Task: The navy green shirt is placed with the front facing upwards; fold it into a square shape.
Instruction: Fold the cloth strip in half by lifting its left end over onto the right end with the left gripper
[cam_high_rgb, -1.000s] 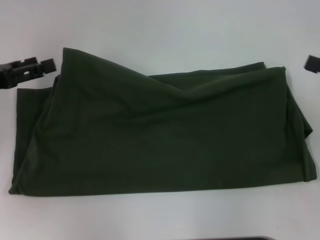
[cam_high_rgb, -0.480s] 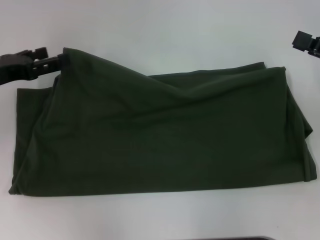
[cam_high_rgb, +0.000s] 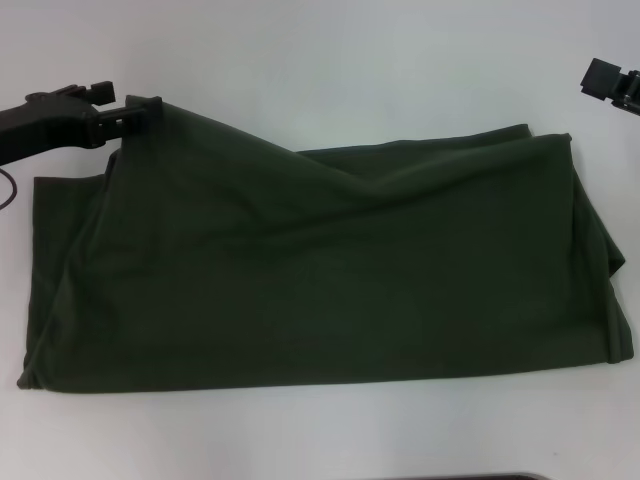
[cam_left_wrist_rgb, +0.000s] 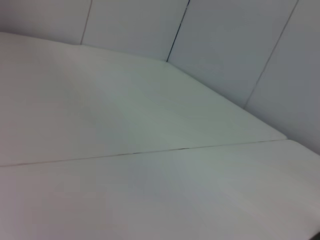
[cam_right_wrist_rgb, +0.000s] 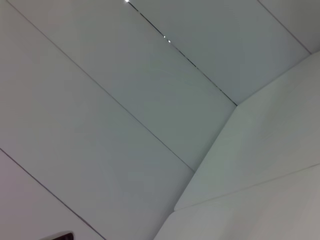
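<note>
The navy green shirt (cam_high_rgb: 330, 270) lies folded into a long dark band across the white table in the head view. No lettering or collar shows. Its far edge rises to a peak at the far left corner, and a crease runs from there toward the middle. My left gripper (cam_high_rgb: 128, 108) reaches in from the left and sits right at that far left corner, touching the cloth's edge. At the far right edge of the view, my right gripper (cam_high_rgb: 606, 80) hovers off the shirt, only partly in view. Neither wrist view shows the shirt or a gripper.
The white table (cam_high_rgb: 320, 50) surrounds the shirt on all sides. A dark object (cam_high_rgb: 460, 477) peeks in at the near edge. The wrist views show mostly white table panels (cam_left_wrist_rgb: 150, 190) and pale wall panels (cam_right_wrist_rgb: 125, 100).
My left gripper has moved right, from beside the shirt to its far left corner. My right gripper came slightly further into view at the far right, then held still.
</note>
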